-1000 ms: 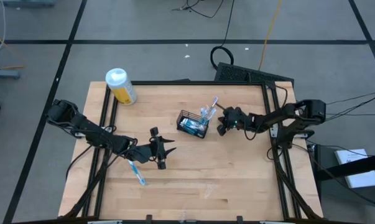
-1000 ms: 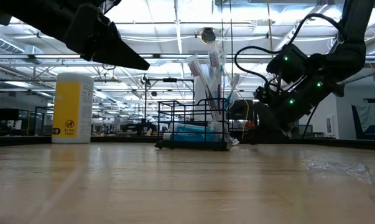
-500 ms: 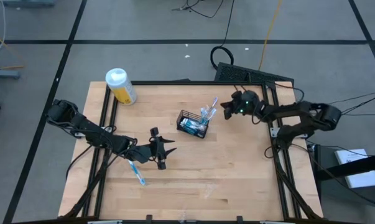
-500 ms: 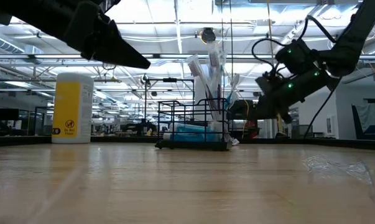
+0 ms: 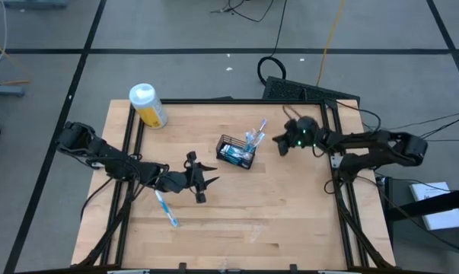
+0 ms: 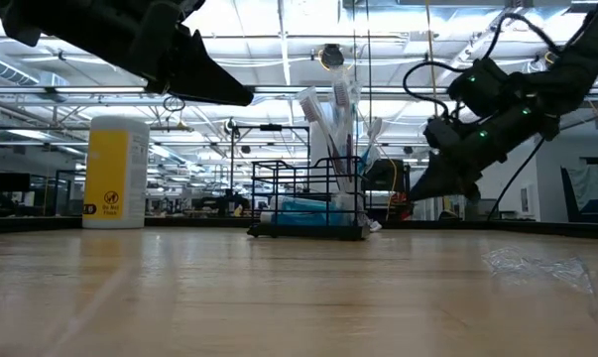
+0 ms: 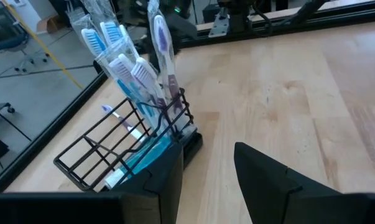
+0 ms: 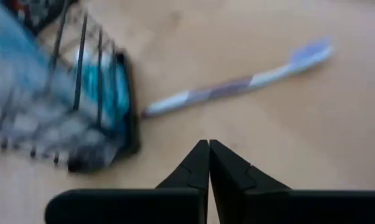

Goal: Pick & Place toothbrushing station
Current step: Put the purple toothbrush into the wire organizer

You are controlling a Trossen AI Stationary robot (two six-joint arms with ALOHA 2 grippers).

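Observation:
The toothbrushing station is a small black wire basket (image 5: 236,152) standing on its base at the table's middle. Several white-and-blue toothbrushes (image 7: 128,68) stand in it and a teal tube (image 7: 143,158) lies in its bottom. My left gripper (image 5: 211,178) hovers open to the basket's near left, pointing at it, with nothing between its fingers (image 7: 271,177). My right gripper (image 5: 278,146) is shut and hangs over the table to the basket's right. Another toothbrush (image 8: 237,84) shows beside the basket, lying on the table. A loose toothbrush (image 5: 167,210) lies under my left arm.
A yellow bottle with a white cap (image 5: 148,105) stands at the far left corner. A scrap of clear plastic (image 6: 537,268) lies on the table toward the near right. Bare wood (image 5: 290,205) stretches across the near right of the table.
My right gripper, shut throughout, has risen and drawn back from the basket's right side toward the table's far right, its arm swinging out to the right. The basket and the brushes have stayed where they were.

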